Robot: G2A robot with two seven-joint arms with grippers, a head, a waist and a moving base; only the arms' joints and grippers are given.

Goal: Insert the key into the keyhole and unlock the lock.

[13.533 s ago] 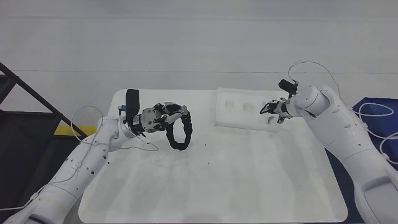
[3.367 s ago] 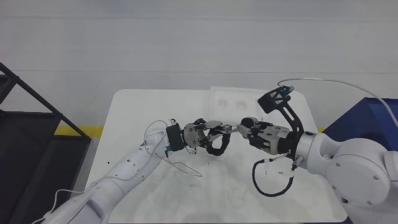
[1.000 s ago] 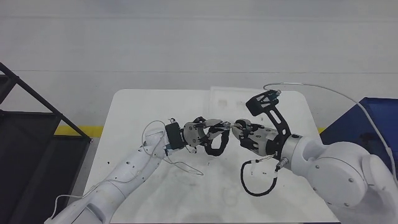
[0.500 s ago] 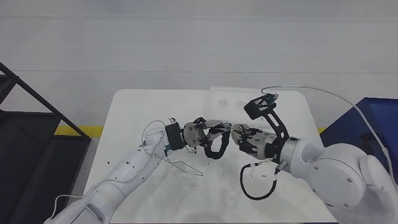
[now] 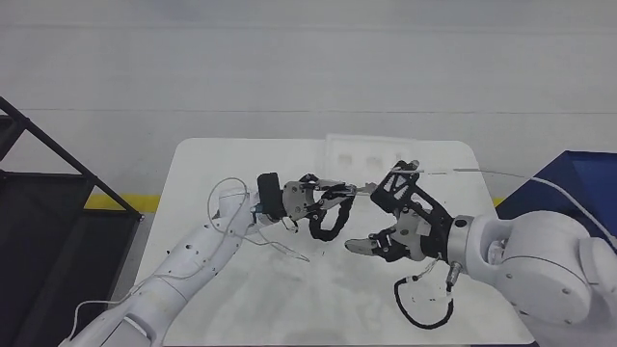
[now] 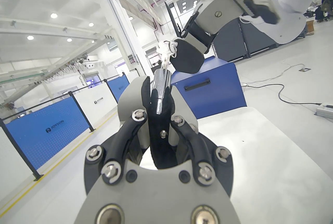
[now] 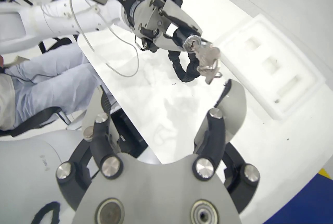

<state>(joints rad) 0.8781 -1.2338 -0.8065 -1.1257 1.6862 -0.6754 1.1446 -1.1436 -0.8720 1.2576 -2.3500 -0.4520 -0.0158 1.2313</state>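
Now: key in keyhole, lock held aloft

1. Cable lock [image 5: 333, 224]: pinched by its chrome cylinder [image 6: 161, 79] between the fingers of the left gripper [image 6: 161, 91], above the white table [image 5: 318, 299]; black cable loop [image 7: 182, 72] hangs beneath.
2. Key [image 7: 205, 53]: sits in the keyhole [image 7: 192, 41], ring [image 7: 212, 71] of further keys dangling.
3. Right gripper [image 7: 164, 91]: fingers spread, holding nothing, just beside the key bunch.
4. White foam tray [image 7: 307, 89]: lies on the table beyond the lock.
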